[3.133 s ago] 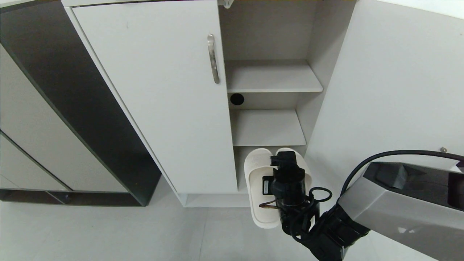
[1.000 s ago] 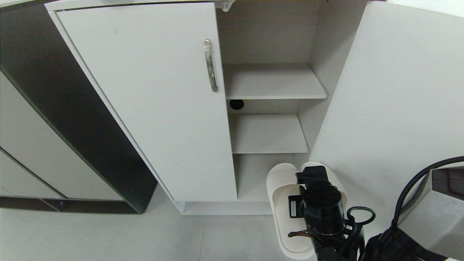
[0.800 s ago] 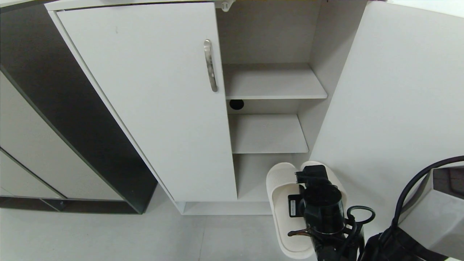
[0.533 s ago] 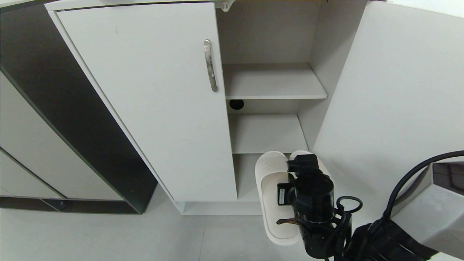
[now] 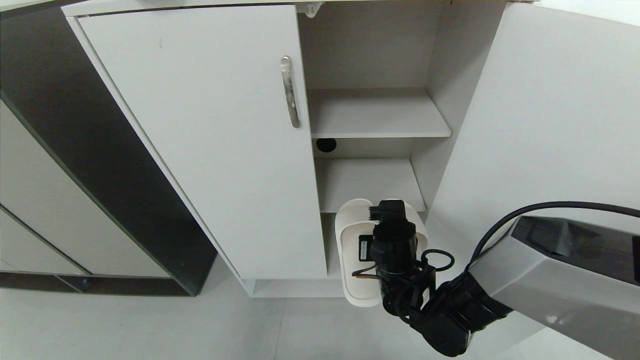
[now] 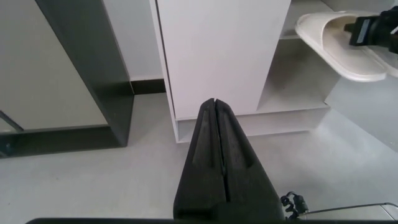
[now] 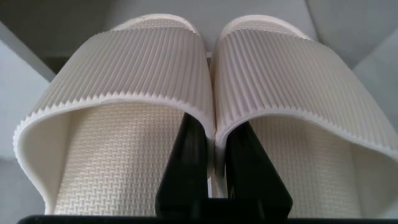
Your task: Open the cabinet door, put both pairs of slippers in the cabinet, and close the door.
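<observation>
Placement of the cream slippers (image 5: pixel 350 235) is the step we judge to be in hand: the right door (image 5: pixel 540 125) stands open and the pair is at the mouth of the cabinet (image 5: pixel 370 50), not yet set down. From the left in the head view we see the dark side panel (image 5: pixel 100 150) of a neighbouring unit. Then comes the closed left door (image 5: pixel 210 140) with its metal handle (image 5: pixel 290 92), then the open compartment with an upper shelf (image 5: pixel 375 112) and a middle shelf (image 5: pixel 367 182). That open door is at the far right.

The slippers hang side by side just above the middle shelf's front edge, toes pointing in, heels out over the floor (image 5: pixel 150 325). The right gripper (image 7: pixel 214 134) carries them: its jaws are narrow, pinched on the two inner side walls where the slippers meet. The left gripper (image 6: pixel 214 109) hangs low before the closed door, well apart from the pair, jaws pressed together on nothing.

Next, we think, the arm must push forward and lower the pair level onto the middle shelf, keeping off the open door, before letting go.

The right wrist view shows the pinch itself, which the head view hides behind the wrist. The left wrist view shows the gap between the soles and the bottom board, which the head view flattens.
</observation>
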You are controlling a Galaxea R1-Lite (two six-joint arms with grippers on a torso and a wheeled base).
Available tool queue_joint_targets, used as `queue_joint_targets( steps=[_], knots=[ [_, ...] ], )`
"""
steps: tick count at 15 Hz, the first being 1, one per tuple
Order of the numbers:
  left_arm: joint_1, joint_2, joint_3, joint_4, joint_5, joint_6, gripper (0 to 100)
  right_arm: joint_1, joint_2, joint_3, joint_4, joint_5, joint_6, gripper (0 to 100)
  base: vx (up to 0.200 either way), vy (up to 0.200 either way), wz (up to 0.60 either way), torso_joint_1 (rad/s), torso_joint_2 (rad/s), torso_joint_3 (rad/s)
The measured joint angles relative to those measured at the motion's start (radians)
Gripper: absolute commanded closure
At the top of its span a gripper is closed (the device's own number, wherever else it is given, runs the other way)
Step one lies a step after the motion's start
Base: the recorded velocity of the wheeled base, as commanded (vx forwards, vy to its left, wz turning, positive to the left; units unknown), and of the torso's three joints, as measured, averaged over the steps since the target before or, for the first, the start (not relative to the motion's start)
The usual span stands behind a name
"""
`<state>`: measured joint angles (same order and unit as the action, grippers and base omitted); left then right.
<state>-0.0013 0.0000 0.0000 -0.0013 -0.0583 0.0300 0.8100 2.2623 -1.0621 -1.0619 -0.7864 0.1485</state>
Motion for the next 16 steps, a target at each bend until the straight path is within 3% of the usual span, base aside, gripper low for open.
queue_joint_targets(
  steps=[4,9,16],
  knots=[
    [0.000,0.000,0.000,0.000,0.000,0.000,100,-0.006,0.022,-0.011,-0.002,0.001,-0.001,100,0.200,0.000,0.00,0.001,0.00,0.001],
    [0.000,0.000,0.000,0.000,0.000,-0.003,100,-0.016,0.037,-0.042,0.004,0.011,-0.032,100,0.000,0.000,0.00,0.000,0.00,0.000],
    [-0.001,0.000,0.000,0.000,0.004,-0.005,100,-0.100,0.150,-0.265,0.050,0.117,-0.086,100,0.000,0.000,0.00,0.000,0.00,0.000]
  ],
)
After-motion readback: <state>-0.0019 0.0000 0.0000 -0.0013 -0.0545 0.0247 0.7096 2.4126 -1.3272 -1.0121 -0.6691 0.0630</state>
